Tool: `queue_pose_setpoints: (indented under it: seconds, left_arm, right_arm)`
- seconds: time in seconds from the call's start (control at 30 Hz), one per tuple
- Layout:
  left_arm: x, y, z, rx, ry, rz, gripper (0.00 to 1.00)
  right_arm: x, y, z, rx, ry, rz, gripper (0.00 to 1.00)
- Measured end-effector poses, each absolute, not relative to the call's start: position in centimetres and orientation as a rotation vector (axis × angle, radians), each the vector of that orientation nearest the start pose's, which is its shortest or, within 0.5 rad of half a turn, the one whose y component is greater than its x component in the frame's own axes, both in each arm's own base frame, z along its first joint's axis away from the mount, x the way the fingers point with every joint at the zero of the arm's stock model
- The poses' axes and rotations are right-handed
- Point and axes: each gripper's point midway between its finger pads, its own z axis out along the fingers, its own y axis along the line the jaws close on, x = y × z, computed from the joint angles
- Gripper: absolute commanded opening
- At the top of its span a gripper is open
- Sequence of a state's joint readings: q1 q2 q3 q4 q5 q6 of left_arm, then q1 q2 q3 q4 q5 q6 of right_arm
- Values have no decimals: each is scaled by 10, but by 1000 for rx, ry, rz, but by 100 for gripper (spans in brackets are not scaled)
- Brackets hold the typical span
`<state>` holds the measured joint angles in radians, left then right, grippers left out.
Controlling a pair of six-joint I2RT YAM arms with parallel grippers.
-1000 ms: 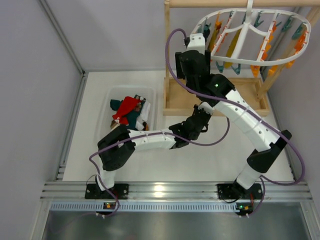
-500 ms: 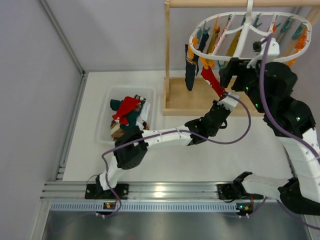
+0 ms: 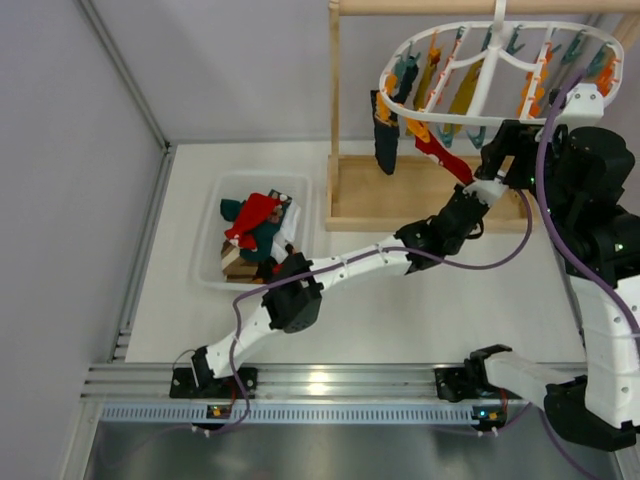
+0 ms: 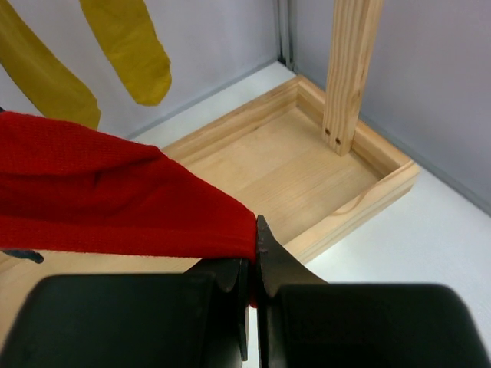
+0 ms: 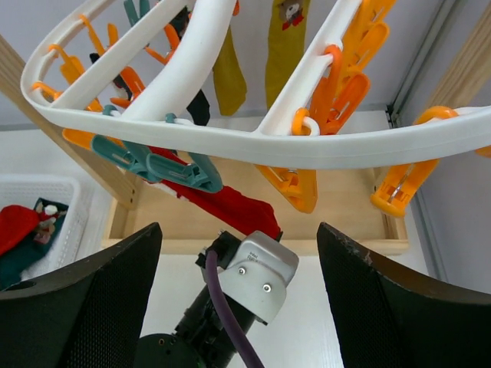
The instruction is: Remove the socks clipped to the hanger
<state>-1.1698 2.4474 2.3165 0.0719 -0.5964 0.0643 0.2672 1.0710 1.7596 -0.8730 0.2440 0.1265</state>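
The white oval hanger (image 3: pixel 492 62) hangs from the wooden stand, with orange and teal clothespins on its rim. A red sock (image 3: pixel 440 155) hangs from an orange clothespin (image 5: pixel 173 165). My left gripper (image 3: pixel 480 198) is shut on the sock's toe (image 4: pixel 115 192), its jaws pinching the fabric edge (image 4: pixel 257 247). A dark teal sock (image 3: pixel 385 135) and mustard socks (image 3: pixel 465 92) (image 4: pixel 130 46) stay clipped. My right gripper (image 3: pixel 505 150) is open and empty just under the hanger rim (image 5: pixel 230 142), with the red sock (image 5: pixel 230 205) and the left wrist between its fingers (image 5: pixel 84 307).
The wooden stand's tray base (image 3: pixel 375 195) (image 4: pixel 299 153) and post (image 4: pixel 349 69) sit below the hanger. A clear plastic bin (image 3: pixel 212 215) at the left holds red and teal socks (image 3: pixel 255 222); it also shows in the right wrist view (image 5: pixel 42 192).
My right arm swung from the hanger's left side to its right side. My left arm stretched up and right, and closed on the red sock's toe.
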Motion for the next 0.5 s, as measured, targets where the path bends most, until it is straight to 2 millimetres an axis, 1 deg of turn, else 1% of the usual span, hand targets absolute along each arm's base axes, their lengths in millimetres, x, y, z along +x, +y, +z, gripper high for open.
queue_pose_setpoints:
  seconds: [0.1,0.13,0.2,0.3,0.37,0.4,0.43,0.5]
  left_arm:
    - [373,-588,240,546,1584,-363,0]
    - [379,-582,232,546,1603,-352,0]
    - [396,-565,209,544,1650,-306,0]
    - [416,-530,166,544,1746,-209,0]
    - [419,-507,140,543,1811,-163,0]
    - [419,-496,132,535,1838,-148,0]
    - [418,-489,126,525,1858,-143,0]
    - [415,-472,120,500,1894,-136,0]
  right_arm:
    - [283,38,449,47,1785,91,77]
    - [284,40,445,37,1797,107,76]
    - [286,51,439,1,1816,161,73]
    - [290,68,434,-50,1831,244,71]
    - [292,82,427,-82,1850,290,70]
    - [293,91,423,-107,1861,314,71]
    - [294,103,420,-139,1870,340,70]
    - [294,135,415,-229,1876,399,71]
